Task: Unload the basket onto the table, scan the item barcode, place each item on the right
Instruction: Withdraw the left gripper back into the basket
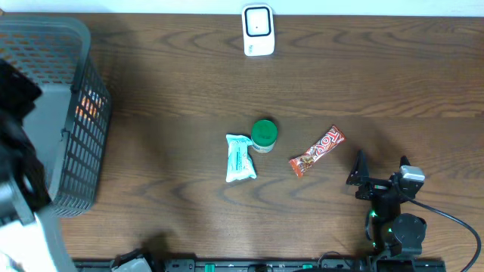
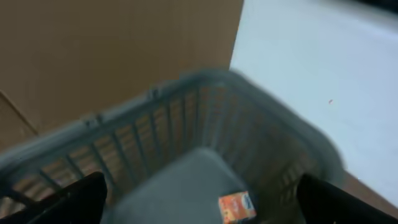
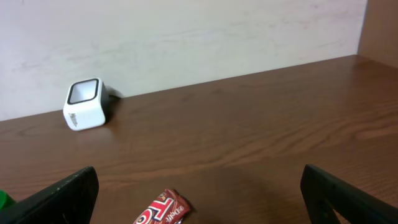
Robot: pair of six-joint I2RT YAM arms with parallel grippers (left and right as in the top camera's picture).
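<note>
The white barcode scanner (image 1: 257,30) stands at the table's far edge and also shows in the right wrist view, scanner (image 3: 86,104). Three items lie mid-table: a green-lidded jar (image 1: 264,134), a white and blue packet (image 1: 240,158) and a red candy bar (image 1: 317,151). My right gripper (image 1: 380,169) hovers open just right of the candy bar (image 3: 163,211), with nothing between its fingers. My left gripper (image 2: 208,202) hangs open and empty over the grey basket (image 2: 261,118), where an orange packet (image 2: 236,206) lies on the bottom.
The grey mesh basket (image 1: 72,45) fills the table's left side, and the blurred left arm (image 1: 19,151) reaches over it. A pale wall rises behind the scanner. The right arm's base (image 1: 401,234) sits at the near right edge.
</note>
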